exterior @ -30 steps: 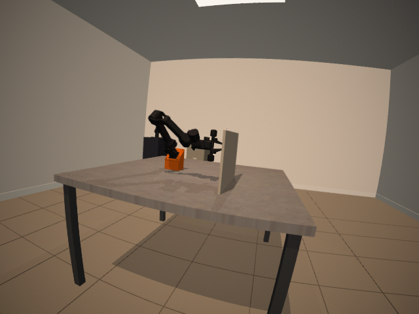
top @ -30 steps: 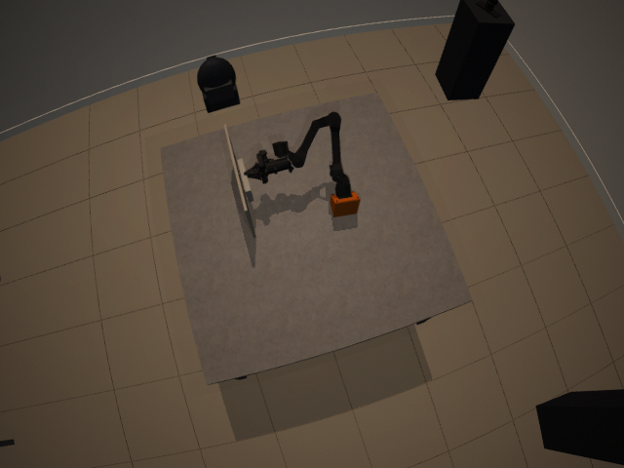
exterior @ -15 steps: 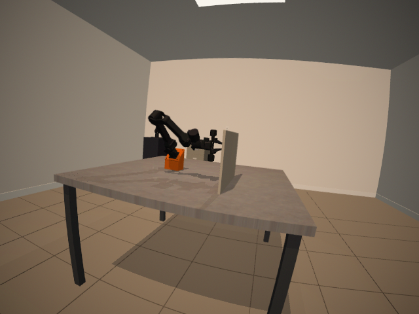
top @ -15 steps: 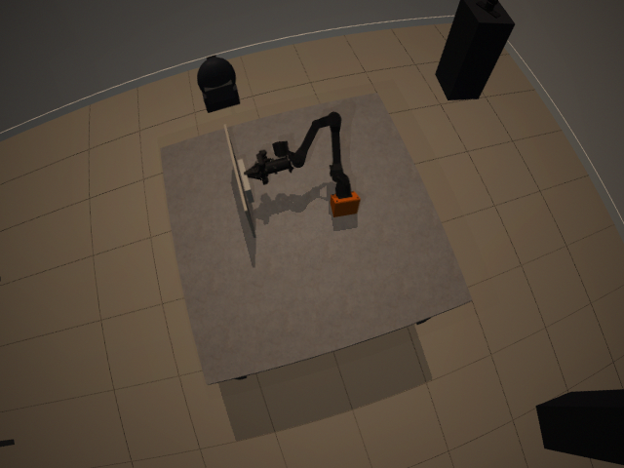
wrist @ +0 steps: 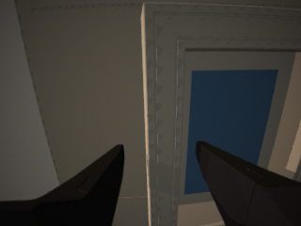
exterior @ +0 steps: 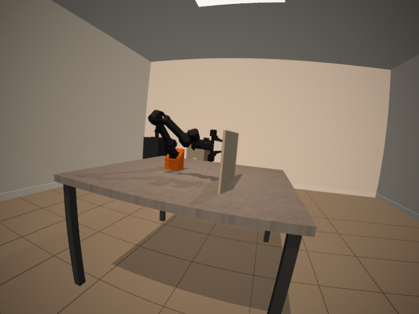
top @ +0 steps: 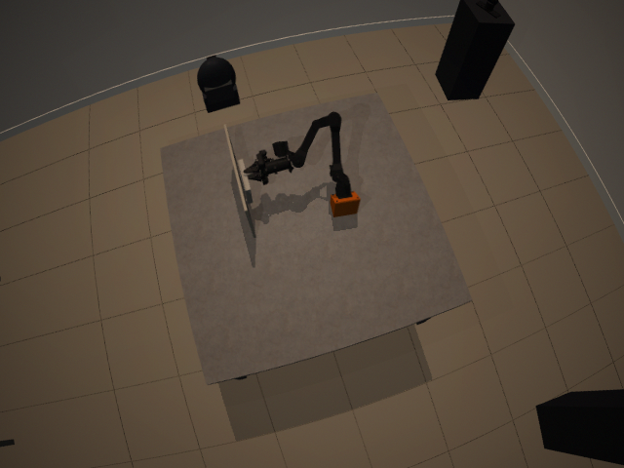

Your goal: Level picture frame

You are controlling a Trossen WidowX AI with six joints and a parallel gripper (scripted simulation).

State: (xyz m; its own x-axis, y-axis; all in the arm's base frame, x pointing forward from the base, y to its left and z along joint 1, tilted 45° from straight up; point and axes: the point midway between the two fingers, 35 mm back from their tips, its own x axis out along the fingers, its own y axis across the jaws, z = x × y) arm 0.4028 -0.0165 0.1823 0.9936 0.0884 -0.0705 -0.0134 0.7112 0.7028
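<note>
The picture frame (top: 247,192) (wrist: 165,85) hangs against the upright panel (top: 230,143) (exterior: 230,157) (wrist: 89,94). It is pale, with a blue picture (wrist: 228,122) inside. My gripper (top: 248,175) (exterior: 220,146) (wrist: 160,149) is open at the frame, with one finger above the other in the exterior view. In the wrist view its fingers stand apart on either side of one outer bar, with gaps to the bar's edges. The screw and notched strip are hidden, as is part of the frame. I cannot tell whether it hangs level.
The panel stands on the grey table (top: 322,296) (exterior: 135,182). The arm's orange base (top: 345,205) (exterior: 174,160) is on the same table, on the gripper's side of the panel. A dark chair-like object (top: 217,83) and a black pedestal (top: 473,55) stand beyond the table.
</note>
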